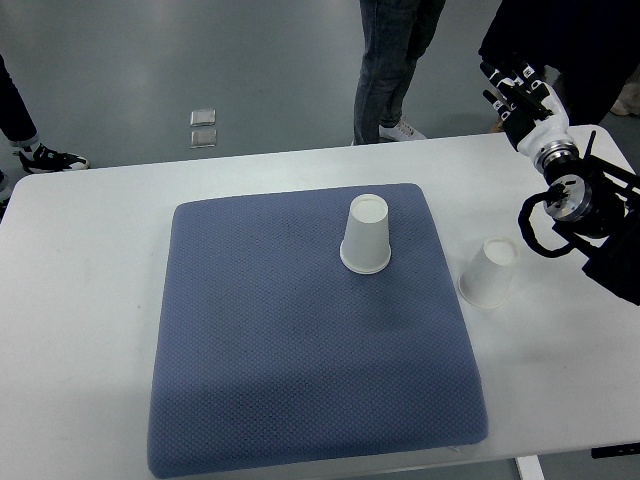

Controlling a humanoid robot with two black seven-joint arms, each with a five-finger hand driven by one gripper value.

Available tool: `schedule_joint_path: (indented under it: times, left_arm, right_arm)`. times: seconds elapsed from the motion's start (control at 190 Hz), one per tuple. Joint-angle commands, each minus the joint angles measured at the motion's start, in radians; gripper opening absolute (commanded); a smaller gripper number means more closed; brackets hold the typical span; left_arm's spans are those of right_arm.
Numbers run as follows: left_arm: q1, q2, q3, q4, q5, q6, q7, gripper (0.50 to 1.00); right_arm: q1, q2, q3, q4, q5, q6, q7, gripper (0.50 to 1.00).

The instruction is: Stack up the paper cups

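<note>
White cup [489, 271] sits below the raised right hand [519, 93]

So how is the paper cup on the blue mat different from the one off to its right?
The cup on the mat stands on the blue mat, while the cup on the table rests on the bare white table, just off the mat's right edge. The cup on the table is also nearer the robot's right hand, which holds nothing. Both are plain white paper cups, upside down, wide rim down.
</note>
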Motion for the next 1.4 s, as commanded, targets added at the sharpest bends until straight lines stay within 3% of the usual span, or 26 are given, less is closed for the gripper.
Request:
schedule_joint_path:
  times: [0.0, 1.395]
  left_arm:
    - [0.0, 0.0, 0.0, 0.002, 0.0, 0.001, 0.0, 1.0]
    - [0.003, 0.0, -0.001, 0.0, 0.003, 0.001, 0.0, 1.0]
  right_arm:
    - [0.001, -0.001, 0.0, 0.0, 0.0, 0.001, 0.0, 0.915]
    - [0.027, -0.007, 0.028, -0.011, -0.012, -0.005, -0.003, 0.915]
